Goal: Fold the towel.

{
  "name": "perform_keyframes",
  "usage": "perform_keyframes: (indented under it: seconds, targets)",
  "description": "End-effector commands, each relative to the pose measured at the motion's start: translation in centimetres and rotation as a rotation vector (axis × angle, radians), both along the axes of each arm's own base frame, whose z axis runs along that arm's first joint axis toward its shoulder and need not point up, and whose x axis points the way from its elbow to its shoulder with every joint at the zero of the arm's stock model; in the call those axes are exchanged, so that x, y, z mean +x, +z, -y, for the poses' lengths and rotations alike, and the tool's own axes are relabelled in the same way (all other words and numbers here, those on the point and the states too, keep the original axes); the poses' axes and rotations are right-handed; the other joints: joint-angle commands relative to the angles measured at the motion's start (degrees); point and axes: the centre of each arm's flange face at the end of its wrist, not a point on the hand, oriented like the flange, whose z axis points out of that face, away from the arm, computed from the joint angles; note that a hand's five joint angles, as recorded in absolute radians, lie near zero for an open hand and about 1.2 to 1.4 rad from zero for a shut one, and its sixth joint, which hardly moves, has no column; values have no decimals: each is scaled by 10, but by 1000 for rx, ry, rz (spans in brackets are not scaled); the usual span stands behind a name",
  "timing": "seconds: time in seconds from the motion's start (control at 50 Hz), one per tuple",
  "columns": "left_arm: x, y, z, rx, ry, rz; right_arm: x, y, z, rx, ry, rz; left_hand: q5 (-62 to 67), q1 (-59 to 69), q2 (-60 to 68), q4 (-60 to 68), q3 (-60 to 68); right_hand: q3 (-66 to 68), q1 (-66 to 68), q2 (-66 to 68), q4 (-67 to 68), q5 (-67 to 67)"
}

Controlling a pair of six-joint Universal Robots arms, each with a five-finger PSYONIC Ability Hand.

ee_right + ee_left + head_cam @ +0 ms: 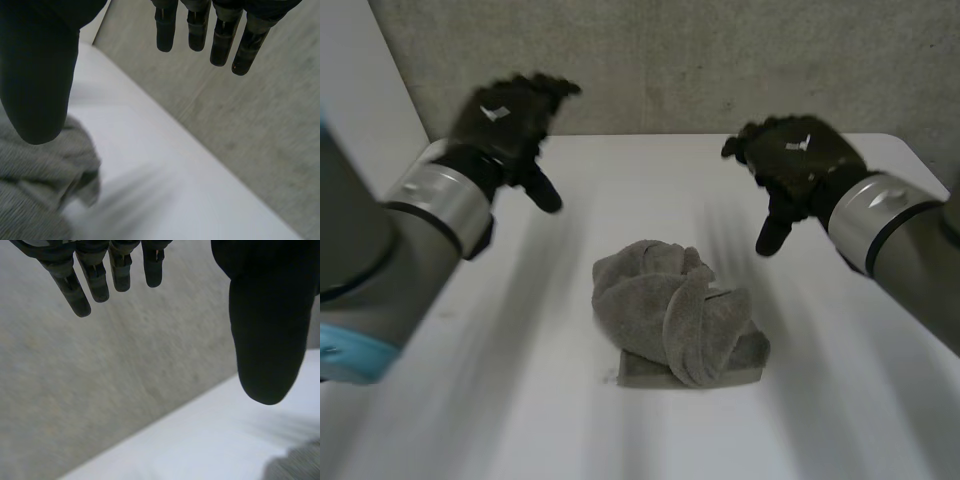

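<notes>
On the white table [620, 180], head view: I see the grey towel [678, 325] lying in a crumpled heap near the middle, with a flat layer under the bunched folds on the near side. The left hand [510, 115] and right hand [795, 155] hang above the far half of the table, one to each side of the towel and well apart from it. Both are empty, fingers loosely extended. A grey wall [720, 60] stands behind the table.

Left wrist view: the left hand's fingers [100, 280] are straight and spread away from the thumb [270, 330]. An edge of the towel [297, 465] shows beyond the thumb tip, apart from it.

Right wrist view: the right hand's fingers [220, 35] are likewise straight and parted from the thumb [37, 75]. The towel [40, 175] lies bunched on the table [165, 175] past the thumb.
</notes>
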Motion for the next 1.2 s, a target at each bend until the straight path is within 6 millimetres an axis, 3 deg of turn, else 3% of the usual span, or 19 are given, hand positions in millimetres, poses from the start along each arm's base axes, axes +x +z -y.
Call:
perform_keyframes:
  seconds: [0.02, 0.26, 0.34, 0.44, 0.48, 0.5, 0.6, 0.62, 0.64, 0.66, 0.68, 0.7, 0.78, 0.86, 0.94, 0.98, 1.0, 1.08, 1.2]
  targets:
    - [-43, -62, 11, 117, -113, 101, -2, -53, 6, 177, -13, -42, 18, 32, 27, 28, 27, -23, -24, -32, -35, -32]
    - [-89, -136, -19, 87, -331, 383, -11, -138, 21, 398, 22, 35, 33, 47, 42, 43, 42, -23, -24, -32, -35, -32]
    - [-93, -150, -18, 92, -343, 412, -9, -150, 22, 417, 35, 54, 194, 207, 203, 204, 203, -16, -16, -25, -27, -25]
    - [-95, -145, -11, 72, -325, 402, -3, -166, 21, 448, 58, 47, 569, 582, 578, 578, 578, 240, 239, 231, 228, 231]
    - [-96, -139, -6, 53, -314, 391, 4, -166, 28, 411, 61, 55, 681, 695, 690, 691, 690, 623, 622, 614, 611, 614]
    - [-97, -133, -4, 36, -308, 381, 4, -166, 28, 411, 61, 55, 682, 696, 691, 692, 692, 625, 625, 616, 614, 616]
    - [-104, -101, 10, -62, -271, 322, 12, -134, 56, 233, 44, 102, 682, 696, 691, 692, 692, 677, 676, 668, 665, 668]
    - [-104, -101, 10, -62, -271, 322, 13, -116, 65, 162, 24, 121, 682, 696, 691, 692, 692, 677, 676, 668, 665, 668]
    - [-103, -80, 19, -117, -218, 285, 13, -91, 74, 74, -1, 148, 682, 696, 691, 692, 692, 677, 676, 668, 665, 668]
    - [-97, -55, 29, -172, -139, 243, 13, -91, 74, 73, -1, 148, 682, 696, 691, 692, 692, 677, 676, 668, 665, 668]
    - [-97, -55, 29, -172, -139, 243, 13, -65, 80, -25, -27, 181, 682, 696, 691, 692, 692, 677, 676, 668, 665, 668]
    - [-87, -31, 41, -225, -41, 196, 12, -41, 86, -130, -48, 223, 682, 696, 691, 692, 692, 677, 676, 668, 665, 668]
    - [-61, 22, 52, -329, 167, 35, 13, -1, 90, -331, -61, 306, 682, 696, 691, 692, 692, 677, 676, 668, 665, 668]
    - [-49, 33, 43, -329, 202, -35, 11, 27, 84, -459, -59, 323, 682, 696, 691, 692, 692, 677, 676, 668, 665, 668]
    - [-35, 9, 21, -235, 190, -25, 16, 13, 76, -396, -29, 265, 682, 696, 691, 692, 692, 677, 676, 668, 665, 668]
    - [-30, -6, 12, -191, 184, 3, 28, -24, 60, -241, 35, 141, 682, 696, 691, 692, 692, 677, 676, 668, 665, 668]
    - [-30, -6, 12, -191, 184, 3, 28, -24, 60, -240, 35, 140, 682, 696, 691, 692, 692, 677, 676, 668, 665, 668]
    - [-16, -64, -20, -38, 152, 129, 39, -92, 29, -2, 124, -145, 682, 696, 691, 692, 692, 677, 676, 668, 665, 668]
    - [-4, -118, -61, 128, 96, 280, 26, -120, 14, 101, 145, -309, 450, 463, 459, 459, 459, 677, 676, 668, 665, 668]
